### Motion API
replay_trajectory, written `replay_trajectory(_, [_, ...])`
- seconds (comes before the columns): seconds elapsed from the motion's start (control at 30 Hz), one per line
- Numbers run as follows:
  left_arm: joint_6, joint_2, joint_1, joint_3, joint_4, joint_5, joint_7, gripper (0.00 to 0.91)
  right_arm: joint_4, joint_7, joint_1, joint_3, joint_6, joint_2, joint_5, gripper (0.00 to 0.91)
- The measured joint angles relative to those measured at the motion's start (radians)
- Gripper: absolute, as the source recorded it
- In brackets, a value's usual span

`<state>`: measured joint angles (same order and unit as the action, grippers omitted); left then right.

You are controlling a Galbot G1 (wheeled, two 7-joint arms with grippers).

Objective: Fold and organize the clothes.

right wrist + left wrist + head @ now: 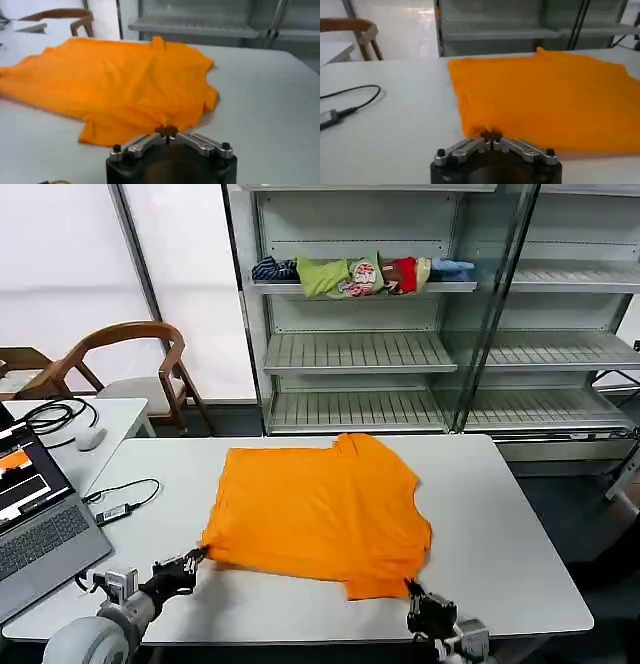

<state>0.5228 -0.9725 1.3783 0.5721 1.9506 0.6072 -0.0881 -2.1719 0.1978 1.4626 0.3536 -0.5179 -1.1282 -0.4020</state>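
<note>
- The orange T-shirt (pixel 318 514) is lying spread across the middle of the white counter (pixel 500 524), not yet folded, its fabric rumpled along the near edge.
- The left gripper (pixel 188 565) is sitting at the shirt's near left corner, its jaws pinched together right at the fabric's edge; whether cloth is caught between them I cannot tell.
- The right gripper (pixel 418 596) is resting at the shirt's near right corner, jaws likewise closed tight against the hem (pixel 167 131).
- A laptop (pixel 35 519) is lying open well to the left of the shirt, with a black cable (pixel 125 504) between them.
- Behind the shirt, bundled clothes (pixel 360 276) are sitting on a shelf (pixel 355 352).
</note>
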Motion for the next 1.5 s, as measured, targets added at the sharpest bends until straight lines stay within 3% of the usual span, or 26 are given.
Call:
replay_trajectory(0.6, [-0.067, -0.010, -0.199, -0.093, -0.170, 0.057, -0.013, 0.020, 0.176, -0.017, -0.264, -0.052, -0.003, -0.018, -0.043, 0.000])
replay_trajectory(1.5, [-0.114, -0.008, -0.383, -0.208, -0.392, 0.045, -0.056, 0.020, 0.391, -0.043, -0.452, -0.117, 0.018, -0.067, 0.013, 0.000])
